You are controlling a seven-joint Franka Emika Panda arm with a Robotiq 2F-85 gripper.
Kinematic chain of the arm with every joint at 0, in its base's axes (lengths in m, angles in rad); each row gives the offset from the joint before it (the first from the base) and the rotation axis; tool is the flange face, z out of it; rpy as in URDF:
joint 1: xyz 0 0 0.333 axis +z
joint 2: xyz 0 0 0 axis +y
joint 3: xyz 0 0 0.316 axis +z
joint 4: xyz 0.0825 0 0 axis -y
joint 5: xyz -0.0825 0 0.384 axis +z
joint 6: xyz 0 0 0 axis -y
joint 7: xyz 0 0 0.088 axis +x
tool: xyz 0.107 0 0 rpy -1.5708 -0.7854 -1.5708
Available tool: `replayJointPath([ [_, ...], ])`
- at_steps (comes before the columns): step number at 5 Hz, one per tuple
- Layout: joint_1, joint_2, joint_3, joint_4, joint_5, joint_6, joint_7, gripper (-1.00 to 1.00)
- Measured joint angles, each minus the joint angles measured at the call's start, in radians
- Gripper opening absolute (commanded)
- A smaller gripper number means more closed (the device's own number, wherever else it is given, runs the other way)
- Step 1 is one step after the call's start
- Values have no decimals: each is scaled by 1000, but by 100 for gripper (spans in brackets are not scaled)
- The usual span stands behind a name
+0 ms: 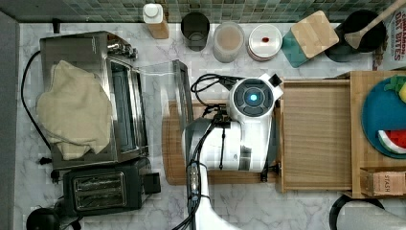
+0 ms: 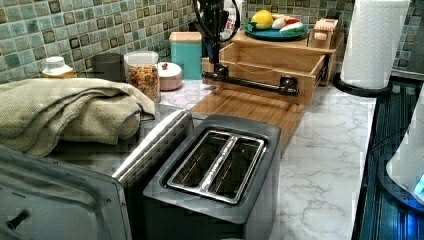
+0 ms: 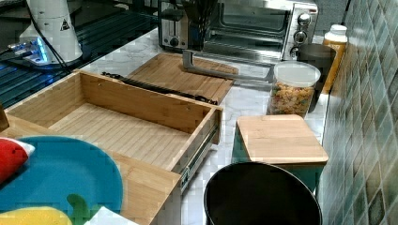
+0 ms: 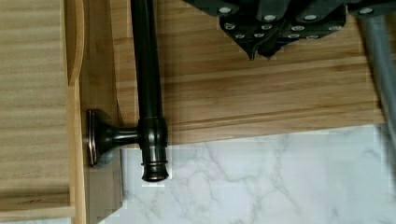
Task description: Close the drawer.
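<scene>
Reading the top view from its left, we see our gripper point(image 4: 261, 49) under the wrist over the cutting board point(image 1: 173, 143), its fingers pressed together on nothing, and next toward the top view's right the drawer point(image 1: 316, 139), pulled well out of its wooden cabinet point(image 1: 356, 124). The drawer's dark bar handle point(image 4: 147, 88) runs across its front panel, crosswise to the slide direction and just beside our fingertips, so we judge the push should go square against that front, toward the top view's right.
</scene>
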Motion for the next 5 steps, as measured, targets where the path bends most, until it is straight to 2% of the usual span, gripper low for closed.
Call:
replayJointPath([
  [1, 8, 32, -17, -14, -23, 47, 0, -100],
  [3, -40, 116, -25, -31, -22, 63, 0, -100],
  [5, -63, 116, -66, -139, -31, 127, 0, -100],
])
